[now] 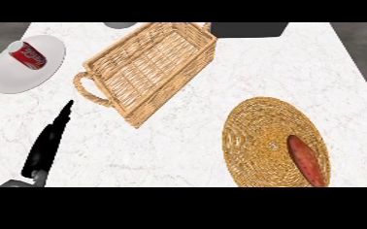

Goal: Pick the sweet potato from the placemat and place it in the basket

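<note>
Sweet potato [309, 162] is seen lying on the round woven placemat [261, 136], far to the right of the fingers [58, 123] of the left hand [43, 150], which are stretched straight and close together, with nothing in them. It is judged stiff, fairly light and dull-skinned, so little slipping is expected; it is best taken across its thicker middle. The wicker basket [183, 80] is found ahead and to the right of the fingers, well apart from the placemat, with bare tabletop [201, 140] between. A red can [27, 56] on a white plate [22, 80] is seen ahead-left, out of the way. The right hand is not shown.
</note>
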Tool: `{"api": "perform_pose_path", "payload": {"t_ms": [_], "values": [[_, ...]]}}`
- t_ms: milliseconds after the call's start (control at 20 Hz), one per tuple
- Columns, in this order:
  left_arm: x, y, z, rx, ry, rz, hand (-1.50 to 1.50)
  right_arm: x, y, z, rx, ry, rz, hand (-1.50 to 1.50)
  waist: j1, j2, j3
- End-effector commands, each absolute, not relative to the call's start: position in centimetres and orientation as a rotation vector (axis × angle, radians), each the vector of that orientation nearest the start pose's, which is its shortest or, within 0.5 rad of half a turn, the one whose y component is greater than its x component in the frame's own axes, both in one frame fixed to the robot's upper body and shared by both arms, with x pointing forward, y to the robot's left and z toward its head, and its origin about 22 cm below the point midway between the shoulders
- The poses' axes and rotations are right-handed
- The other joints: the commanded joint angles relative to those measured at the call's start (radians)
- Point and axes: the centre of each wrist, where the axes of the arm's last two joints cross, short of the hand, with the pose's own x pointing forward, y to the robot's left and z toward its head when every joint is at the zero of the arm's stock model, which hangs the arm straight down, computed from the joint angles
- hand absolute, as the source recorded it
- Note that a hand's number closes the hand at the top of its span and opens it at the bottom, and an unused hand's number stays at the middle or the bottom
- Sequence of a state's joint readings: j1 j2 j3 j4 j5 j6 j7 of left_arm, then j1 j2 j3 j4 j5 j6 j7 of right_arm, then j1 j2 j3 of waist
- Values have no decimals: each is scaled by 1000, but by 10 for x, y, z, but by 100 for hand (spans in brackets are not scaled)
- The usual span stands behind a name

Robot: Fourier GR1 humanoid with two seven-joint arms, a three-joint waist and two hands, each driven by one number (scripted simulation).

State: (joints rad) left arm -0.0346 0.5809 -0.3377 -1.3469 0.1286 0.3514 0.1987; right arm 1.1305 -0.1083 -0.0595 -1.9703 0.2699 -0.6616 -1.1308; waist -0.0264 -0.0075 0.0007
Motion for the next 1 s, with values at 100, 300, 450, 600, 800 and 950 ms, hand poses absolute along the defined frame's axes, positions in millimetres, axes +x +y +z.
{"api": "perform_pose_path", "payload": {"t_ms": [100, 300, 450, 600, 800, 950], "values": [[240, 328, 1, 497, -1145, -305, 0, -32, -307, -21, -1311, -1908, 581, -150, 20, 3, 0], [231, 308, -17, 487, -1140, -299, 0, -14, -311, -40, -1327, -1907, 589, -150, 23, 5, 0], [247, 329, -13, 509, -1146, -281, 0, -5, -322, -22, -1342, -1927, 599, -150, 19, 7, -1], [246, 308, -20, 469, -1131, -302, 0, 3, -316, -28, -1346, -1935, 612, -150, 19, 7, -1], [244, 316, -8, 496, -1154, -293, 0, 6, -299, -37, -1337, -1901, 614, -150, 22, 7, -1], [234, 313, -5, 493, -1151, -304, 0, 4, -311, -28, -1347, -1904, 611, -150, 25, 6, -1]]}}
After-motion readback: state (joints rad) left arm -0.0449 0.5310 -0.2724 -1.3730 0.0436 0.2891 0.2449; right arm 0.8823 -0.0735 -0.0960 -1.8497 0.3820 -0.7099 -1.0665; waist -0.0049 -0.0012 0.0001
